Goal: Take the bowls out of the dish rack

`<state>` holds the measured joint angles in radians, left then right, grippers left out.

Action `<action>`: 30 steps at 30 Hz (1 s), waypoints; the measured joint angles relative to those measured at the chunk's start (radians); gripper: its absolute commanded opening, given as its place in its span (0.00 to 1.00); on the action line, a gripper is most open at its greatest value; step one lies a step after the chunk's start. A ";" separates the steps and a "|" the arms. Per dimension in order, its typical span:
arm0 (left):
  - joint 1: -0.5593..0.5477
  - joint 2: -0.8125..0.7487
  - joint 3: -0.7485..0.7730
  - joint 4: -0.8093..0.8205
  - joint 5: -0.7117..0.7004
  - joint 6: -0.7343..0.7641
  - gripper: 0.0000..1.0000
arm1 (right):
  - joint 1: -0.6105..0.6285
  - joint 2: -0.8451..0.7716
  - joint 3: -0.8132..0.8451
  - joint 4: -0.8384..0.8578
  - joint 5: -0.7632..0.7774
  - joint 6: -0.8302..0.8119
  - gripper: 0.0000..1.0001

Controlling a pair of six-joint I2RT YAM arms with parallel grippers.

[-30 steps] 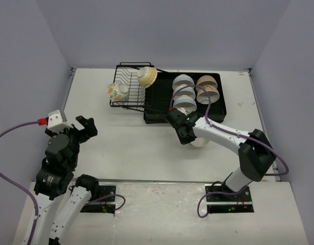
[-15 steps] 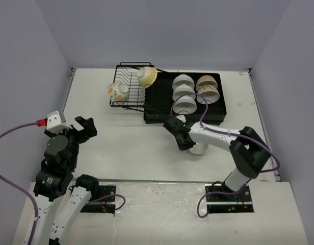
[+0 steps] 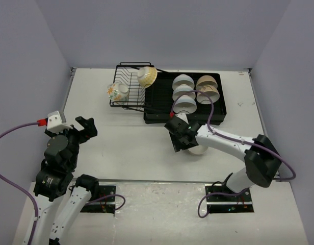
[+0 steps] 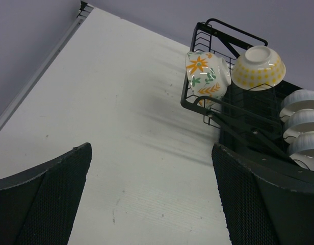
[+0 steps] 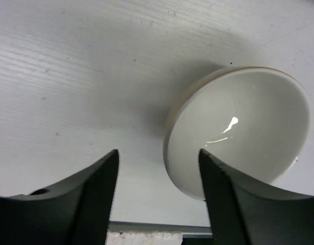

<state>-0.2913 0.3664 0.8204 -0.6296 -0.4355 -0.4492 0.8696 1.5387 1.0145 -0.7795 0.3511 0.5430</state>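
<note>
A cream bowl (image 3: 199, 149) (image 5: 243, 132) lies on the table in front of the dish rack (image 3: 127, 100) (image 4: 199, 104). My right gripper (image 3: 180, 138) (image 5: 158, 173) is open at its left rim, which sits between the fingers; one finger is over the bowl, the other stands apart from it. In the rack's black tray (image 3: 222, 108) stand three white bowls (image 3: 183, 92) (image 4: 304, 122) and two beige bowls (image 3: 207, 88). The wire basket holds a yellow patterned bowl (image 3: 147, 75) (image 4: 259, 64) and a floral bowl (image 3: 116, 92) (image 4: 204, 76). My left gripper (image 3: 83, 127) (image 4: 152, 194) hangs open and empty over the left of the table.
Purple-grey walls close the table on three sides. A raised rim (image 3: 69, 87) runs along its left edge. A purple cable (image 3: 210, 104) loops from the right arm over the front of the tray.
My right gripper has opened and let go of the cream bowl, which now rests on the table. The right arm shifted slightly. The left arm has not moved.
</note>
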 measured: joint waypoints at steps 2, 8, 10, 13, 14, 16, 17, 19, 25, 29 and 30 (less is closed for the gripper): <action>0.000 0.000 0.000 0.000 0.002 0.000 1.00 | 0.005 -0.060 0.028 -0.029 0.008 0.001 0.77; 0.000 0.000 0.000 0.000 0.005 0.000 1.00 | 0.008 -0.245 0.129 -0.046 0.031 -0.016 0.99; 0.000 0.000 0.000 0.000 0.005 0.000 1.00 | 0.004 -0.287 0.153 -0.023 0.052 -0.012 0.99; 0.000 0.000 0.000 0.000 0.005 0.000 1.00 | -0.040 -0.326 0.174 0.069 0.057 0.029 0.99; 0.000 0.000 0.000 0.000 0.005 0.000 1.00 | -0.072 -0.340 0.167 0.109 0.049 0.054 0.99; 0.000 0.000 0.000 0.001 0.007 0.000 1.00 | -0.169 -0.395 0.082 0.262 0.004 0.154 0.99; 0.000 0.000 0.000 0.002 0.009 0.000 1.00 | -0.229 -0.446 0.002 0.339 -0.016 0.223 0.99; 0.000 0.000 0.000 0.003 0.011 0.000 1.00 | -0.307 -0.548 -0.172 0.511 -0.040 0.354 0.98; 0.000 0.000 0.000 0.011 0.014 0.001 1.00 | -0.335 -0.638 -0.495 0.934 -0.097 0.715 0.92; 0.000 0.000 0.000 0.014 0.013 0.005 1.00 | -0.334 -0.536 -0.538 1.166 -0.110 0.910 0.84; 0.000 0.000 0.000 0.014 0.013 0.006 1.00 | -0.334 -0.510 -0.549 1.221 -0.109 0.950 0.84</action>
<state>-0.2913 0.3664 0.8200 -0.6155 -0.4221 -0.4435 0.5354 1.0290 0.4652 0.4412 0.2420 1.4929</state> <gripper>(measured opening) 0.997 0.860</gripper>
